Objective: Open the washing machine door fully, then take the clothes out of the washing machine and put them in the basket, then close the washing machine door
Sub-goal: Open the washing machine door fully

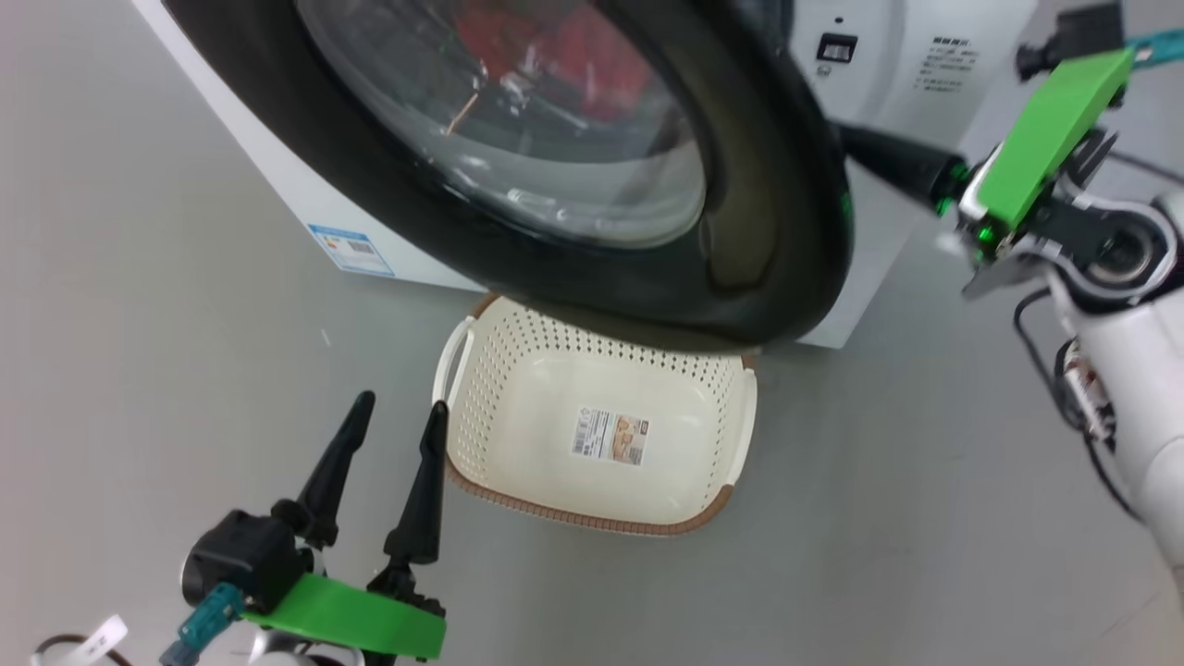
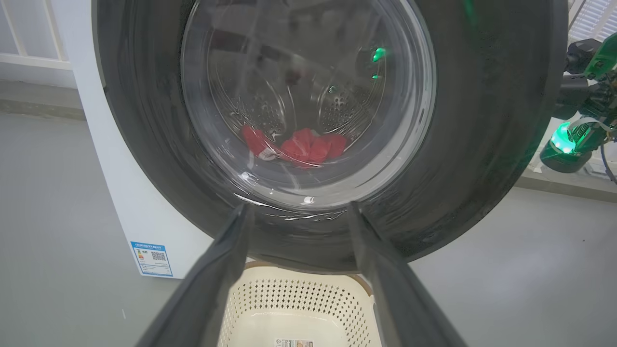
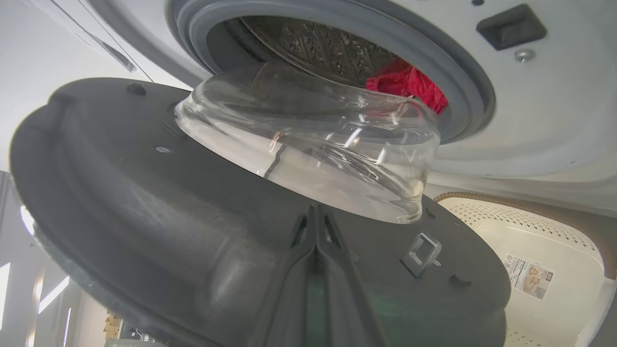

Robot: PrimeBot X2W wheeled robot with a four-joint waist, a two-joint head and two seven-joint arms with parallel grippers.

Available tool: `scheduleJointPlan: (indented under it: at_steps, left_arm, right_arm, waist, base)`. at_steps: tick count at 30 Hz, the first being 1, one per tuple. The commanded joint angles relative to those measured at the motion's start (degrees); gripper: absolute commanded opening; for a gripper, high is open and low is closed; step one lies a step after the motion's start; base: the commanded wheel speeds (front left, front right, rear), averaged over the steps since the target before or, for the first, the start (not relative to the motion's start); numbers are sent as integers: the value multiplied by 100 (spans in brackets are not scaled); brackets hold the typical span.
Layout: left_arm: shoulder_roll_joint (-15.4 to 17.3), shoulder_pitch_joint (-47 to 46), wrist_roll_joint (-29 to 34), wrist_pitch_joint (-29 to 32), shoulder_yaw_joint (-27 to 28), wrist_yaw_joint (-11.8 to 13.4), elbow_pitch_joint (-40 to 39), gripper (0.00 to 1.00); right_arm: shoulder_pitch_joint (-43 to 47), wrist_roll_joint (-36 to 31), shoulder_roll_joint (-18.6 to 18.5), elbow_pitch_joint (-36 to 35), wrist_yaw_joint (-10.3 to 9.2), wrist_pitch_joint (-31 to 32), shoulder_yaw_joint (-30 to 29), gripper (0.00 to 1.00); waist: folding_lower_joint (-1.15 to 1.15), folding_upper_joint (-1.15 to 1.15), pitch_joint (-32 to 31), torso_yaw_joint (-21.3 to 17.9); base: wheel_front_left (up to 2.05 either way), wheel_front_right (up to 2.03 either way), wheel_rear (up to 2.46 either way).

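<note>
Over grey floor (image 1: 139, 277), push stiff, likely heavy door (image 1: 768, 231) at inner right rim with right gripper (image 3: 316, 212), jaws pressed together; save left gripper (image 1: 400, 402), jaws spread, for soft clothes (image 2: 308, 147).

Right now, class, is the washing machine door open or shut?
Open, partway: the door stands off the washing machine, its glass bowl clear of the grey rubber ring.

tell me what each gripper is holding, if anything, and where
Nothing is held. The left gripper is open and empty; the right gripper is shut on nothing, its tips against the inner face of the washing machine door.
</note>
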Motion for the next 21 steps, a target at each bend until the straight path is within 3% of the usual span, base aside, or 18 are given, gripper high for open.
scheduleJointPlan:
  at_steps: [1,21]
  left_arm:
    - [70,84,52,-52,204,-32,-104,100]
    - [90,614,271,-52,239,-32,-135,100]
  right_arm:
    - [202,112,127,-222,39,70,117,0]
    - [1443,122,386,-1095,39,346,437,0]
  waist:
    - [0,0,-107,-10]
    - [0,0,-770,315]
  base:
    - [0,0,0]
    - [0,0,0]
